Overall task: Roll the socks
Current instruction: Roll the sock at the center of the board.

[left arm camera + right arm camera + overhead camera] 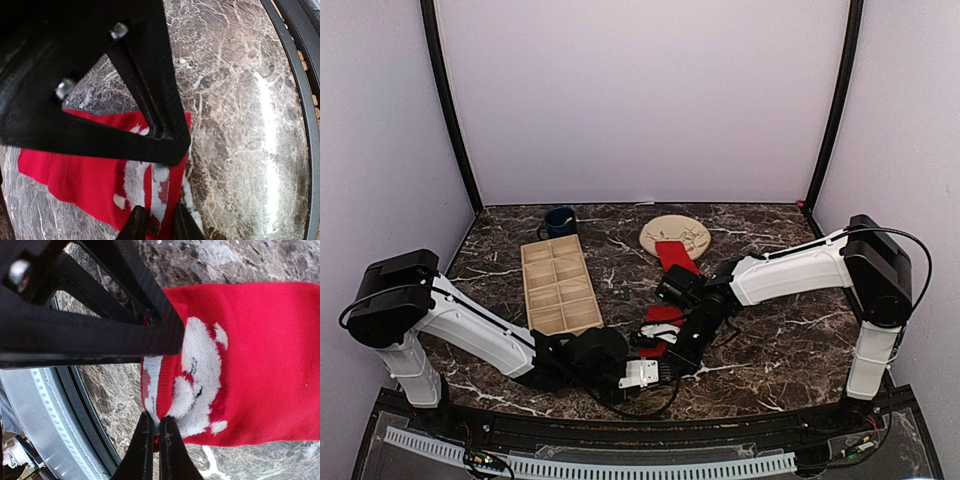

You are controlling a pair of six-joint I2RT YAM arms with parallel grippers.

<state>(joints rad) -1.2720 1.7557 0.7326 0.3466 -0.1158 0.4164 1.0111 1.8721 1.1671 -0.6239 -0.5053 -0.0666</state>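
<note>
Lavender walls (640, 100) close in a dark marbled desk (770, 330), and the two arms meet low in the middle of the top view. Of the socks, the front sock (260, 365) lies there at the lower centre, spread nearly flat on the stone, its white-patterned end towards the claws. The right claw (152, 447) is clenched tight on that end's edge, with a small fold of fabric pinched between its tips. The left claw (159, 225) comes in from the other side and is closing on the same white-marked edge, with a narrow gap still between its fingers. The other sock (677, 255) lies well apart, above centre, its top end overlapping the beige plate (685, 228).

By my reading the work has barely begun. No coil shows anywhere; only the starting edge is gathered. Turning this sock over along its length is left, and the other sock lies untouched.
</note>
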